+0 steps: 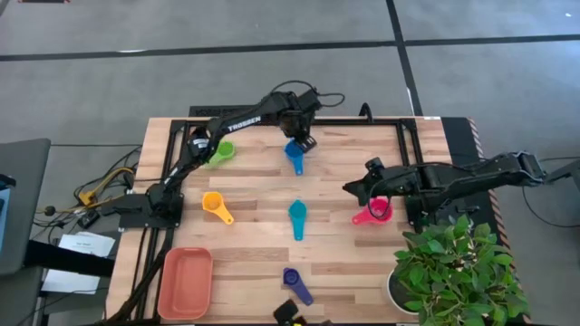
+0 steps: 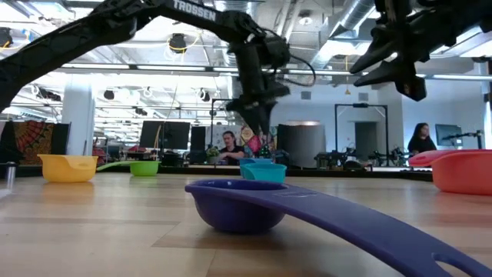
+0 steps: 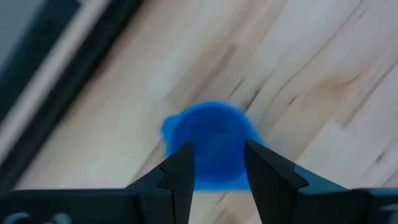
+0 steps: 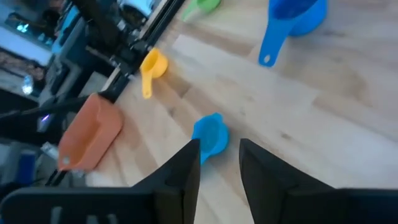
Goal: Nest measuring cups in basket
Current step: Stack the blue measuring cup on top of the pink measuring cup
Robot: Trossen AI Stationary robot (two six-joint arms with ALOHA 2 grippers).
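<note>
The salmon-orange basket [image 1: 185,282] sits at the lower left of the high view on the wooden table [image 1: 263,195], and its shallow well holds no cup. All the measuring cups lie loose on the boards outside it. The green cup [image 1: 220,151] is at the upper left, the yellow-orange cup [image 1: 215,206] below it at centre left, the blue cup [image 1: 294,155] at upper centre, the teal cup [image 1: 297,217] in the middle, the dark purple-blue cup [image 1: 294,283] at lower centre, and the pink cup [image 1: 372,214] at centre right. None of them is nested in another, and their bowls look empty. The left gripper [image 1: 303,142] hangs just above the blue cup's bowl at upper centre; in its wrist view the two dark fingers [image 3: 180,171] stand partly apart with the blue bowl [image 3: 210,143] showing between them below, and they hold nothing. The right gripper [image 1: 352,188] hovers at centre right just left of the pink cup, raised off the table in the low view [image 2: 388,65], fingers parted with a clear gap and empty. A potted plant [image 1: 453,272] stands at the lower right corner.
</note>
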